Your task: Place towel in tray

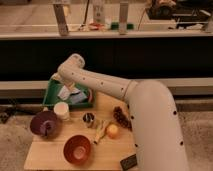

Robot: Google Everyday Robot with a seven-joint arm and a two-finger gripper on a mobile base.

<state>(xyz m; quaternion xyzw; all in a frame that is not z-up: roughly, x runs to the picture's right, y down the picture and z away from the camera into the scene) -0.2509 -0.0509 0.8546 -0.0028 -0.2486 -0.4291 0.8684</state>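
Observation:
The green tray (52,98) sits at the back left of the wooden table (107,155). A pale towel (71,95) lies crumpled inside it. My white arm reaches from the lower right across the table to the tray. My gripper (63,89) hangs from the arm's far end, down in the tray right at the towel.
A white cup (62,110) stands in front of the tray. A purple bowl (43,123) and a red bowl (77,148) are at the front left. A small dark can (88,119), an orange (112,130) and a pinecone-like cluster (120,116) lie mid-table, and a dark block (129,162) at the front right.

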